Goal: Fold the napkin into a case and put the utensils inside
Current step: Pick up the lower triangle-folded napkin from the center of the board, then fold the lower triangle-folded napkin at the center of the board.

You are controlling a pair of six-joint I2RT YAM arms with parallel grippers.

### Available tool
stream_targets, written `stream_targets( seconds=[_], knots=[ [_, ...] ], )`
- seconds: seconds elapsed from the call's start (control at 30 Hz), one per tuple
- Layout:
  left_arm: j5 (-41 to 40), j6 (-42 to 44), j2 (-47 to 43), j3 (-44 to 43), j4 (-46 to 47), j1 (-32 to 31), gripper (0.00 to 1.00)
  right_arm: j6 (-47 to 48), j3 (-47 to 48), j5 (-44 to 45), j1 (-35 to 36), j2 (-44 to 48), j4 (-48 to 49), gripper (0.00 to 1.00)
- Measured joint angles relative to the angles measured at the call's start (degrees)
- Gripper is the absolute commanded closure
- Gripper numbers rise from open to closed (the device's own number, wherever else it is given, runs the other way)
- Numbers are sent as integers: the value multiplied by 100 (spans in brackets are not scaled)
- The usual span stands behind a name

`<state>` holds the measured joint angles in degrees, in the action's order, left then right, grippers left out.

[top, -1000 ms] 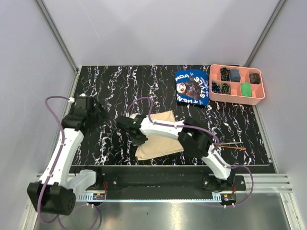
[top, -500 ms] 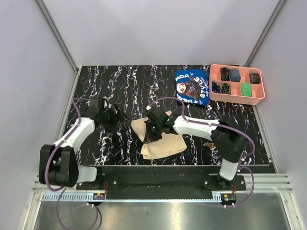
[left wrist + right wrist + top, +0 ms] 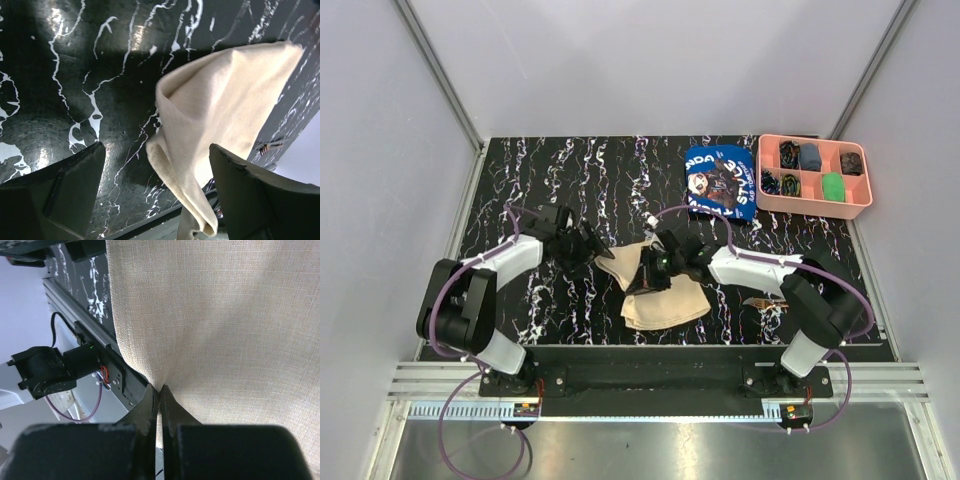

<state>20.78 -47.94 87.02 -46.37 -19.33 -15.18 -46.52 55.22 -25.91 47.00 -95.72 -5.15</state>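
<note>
At centre of black white-veined worktop (image 3: 550, 175): large plain beige cloth napkin (image 3: 670, 300), loosely folded, left part lifted off surface. Only overhead view shows blue printed cloth (image 3: 720, 183) and pink compartment tray (image 3: 815, 207) at far right, well apart from napkin. Right wrist view: right jaws pinched shut on raised napkin fold (image 3: 225, 330); overhead, arm hides this grip. Left wrist view: left jaws spread wide, holding nothing, napkin peak (image 3: 220, 110) ahead between them. Thin brown item (image 3: 765, 301) beside right arm too small to identify.
</note>
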Motion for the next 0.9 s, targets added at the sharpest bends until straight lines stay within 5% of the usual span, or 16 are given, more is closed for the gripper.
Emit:
stream_targets(
  seconds=[0.27,0.4,0.63,0.9],
  knots=[
    [-131,-332,385,-345,188,-136,31,-52,-461,-592,-256,44,669,100],
    [-131,-446,518,-492,289,-227,66,-81,-643,-942,-409,44,992,100],
    [-205,-498,728,-1064,83,-382,100,-83,-905,-1606,-892,31,1357,100],
    [-1021,-463,1294,-2332,-1056,-957,100,138,-975,-2321,-1375,-404,1412,100]
  ],
)
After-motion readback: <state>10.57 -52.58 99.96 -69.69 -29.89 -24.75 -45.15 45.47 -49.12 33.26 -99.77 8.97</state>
